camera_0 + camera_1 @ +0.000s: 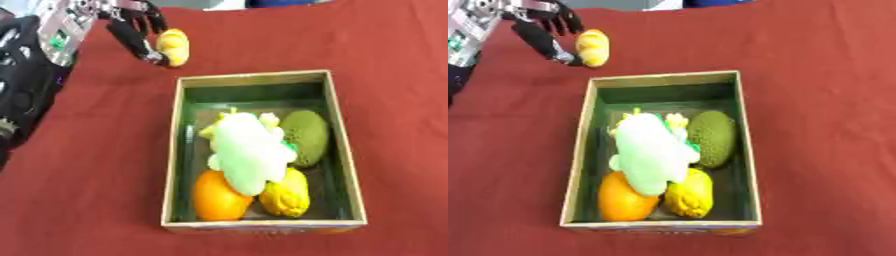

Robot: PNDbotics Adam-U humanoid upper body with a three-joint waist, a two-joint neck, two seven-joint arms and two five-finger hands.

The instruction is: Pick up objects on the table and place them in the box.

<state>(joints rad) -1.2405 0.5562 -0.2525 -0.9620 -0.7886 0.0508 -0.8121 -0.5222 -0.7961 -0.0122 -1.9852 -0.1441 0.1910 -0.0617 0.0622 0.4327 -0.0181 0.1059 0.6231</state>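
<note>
My left hand [131,27] reaches in from the upper left. Its fingers and thumb curl round a small yellow lumpy object [173,46], just beyond the box's far left corner; whether the object touches the cloth I cannot tell. The wooden box [254,76] with a green inside stands in the middle. In it lie a pale green plush toy [249,152], a dark green oval fruit [306,136], an orange [217,197] and a yellow lemon [286,196]. My right hand shows in neither view.
A red cloth [824,100] covers the whole table. My left forearm [31,85] runs down the left edge.
</note>
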